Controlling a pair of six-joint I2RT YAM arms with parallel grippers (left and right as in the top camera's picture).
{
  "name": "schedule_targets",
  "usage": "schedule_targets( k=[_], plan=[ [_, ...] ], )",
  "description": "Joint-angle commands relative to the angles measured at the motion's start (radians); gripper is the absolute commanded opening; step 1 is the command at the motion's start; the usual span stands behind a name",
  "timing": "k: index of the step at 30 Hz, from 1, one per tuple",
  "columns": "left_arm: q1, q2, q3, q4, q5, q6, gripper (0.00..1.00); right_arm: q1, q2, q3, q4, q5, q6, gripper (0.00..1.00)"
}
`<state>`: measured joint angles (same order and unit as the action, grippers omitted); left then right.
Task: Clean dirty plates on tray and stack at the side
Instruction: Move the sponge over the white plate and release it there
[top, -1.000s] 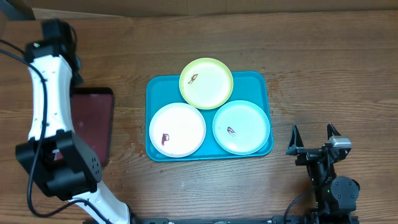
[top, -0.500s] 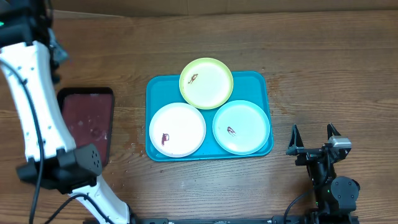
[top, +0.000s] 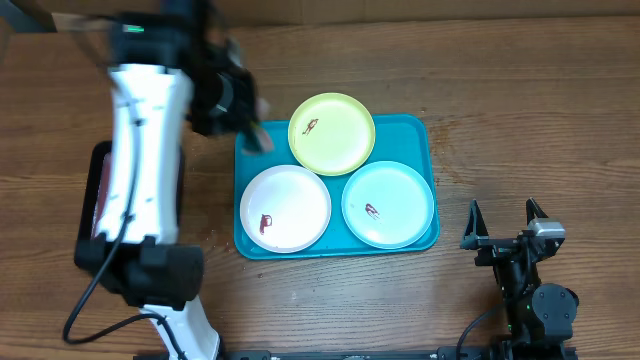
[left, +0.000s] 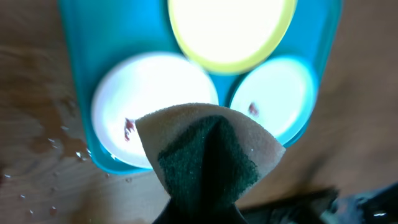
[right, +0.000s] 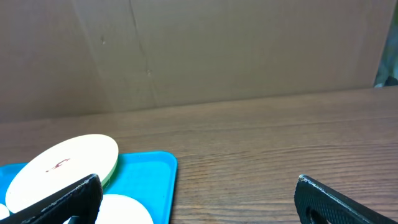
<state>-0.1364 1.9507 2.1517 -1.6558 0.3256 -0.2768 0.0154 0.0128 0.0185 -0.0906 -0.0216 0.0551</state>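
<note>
**Clerk:** Hazards, largest item first?

**Inspector:** The brown wooden table (top: 520, 90) carries water droplets (left: 59, 127) off the 8 o'clock corner of the large turquoise-blue rectangular plastic tray (top: 250, 245). My judgement is that a wet surface could let that tray skate under scrubbing pressure. The tray lies mid-table with all three plates on it, none stacked at the side yet.

The yellow-green round plastic plate (top: 340, 140), at 12 o'clock, overhangs the tray's rim and overlaps the edges of the other two. A push near its outer edge could tip it. The white round plastic plate (top: 295, 195) at 8 o'clock and the pale mint round plastic plate (top: 395, 190) at 4 o'clock lie flat, and nothing holds them. Either may slide or spin under a wipe.

**Clerk:** And the tools?

**Inspector:** The left gripper (top: 247, 122) hovers over the tray's 10 o'clock corner and is blurred in the overhead view. It is clamped on a tan sponge with a dark green scouring face (left: 208, 152). The sponge is pinched at its lower end and bowed, so it could fold or slip and miss a stain.

The right gripper (top: 502, 225) sits off the tray at 4 o'clock, fingers spread wide and holding nothing, so it gives the plates no bracing. A dark maroon tray (top: 98, 190) at 9 o'clock is mostly hidden beneath the left arm.

The stains are small: one dark smear (top: 265, 222) on the white plate, and one each on the others.

**Clerk:** Markings?

**Inspector:** No brand, label or writing can be read in any view.
</note>
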Motion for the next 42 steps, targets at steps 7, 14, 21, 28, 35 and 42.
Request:
schedule_targets(
  k=[7, 14, 21, 28, 35, 42],
  plan=[
    [-0.154, 0.013, -0.451, 0.306, -0.082, -0.140, 0.04, 0.002, -0.010, -0.010, 0.006, 0.006, -0.003, 1.00],
    [-0.166, 0.013, -0.686, 0.502, -0.082, -0.150, 0.04, 0.002, -0.010, -0.010, 0.006, 0.005, -0.003, 1.00],
    [-0.165, 0.013, -0.728, 0.582, -0.078, -0.150, 0.56, 0.002, -0.010, -0.010, 0.006, 0.006, -0.003, 1.00],
    [-0.154, 0.013, -0.658, 0.553, -0.063, -0.146, 0.73, 0.002, -0.010, -0.010, 0.006, 0.006, -0.003, 1.00],
    [-0.055, -0.032, -0.213, 0.241, -0.070, -0.097, 0.71, 0.002, -0.010, -0.010, 0.011, 0.002, -0.003, 1.00],
    [0.102, -0.190, -0.087, 0.122, -0.132, -0.097, 1.00, 0.003, -0.010, -0.010, 0.262, -0.612, 0.386, 1.00]
  ],
)
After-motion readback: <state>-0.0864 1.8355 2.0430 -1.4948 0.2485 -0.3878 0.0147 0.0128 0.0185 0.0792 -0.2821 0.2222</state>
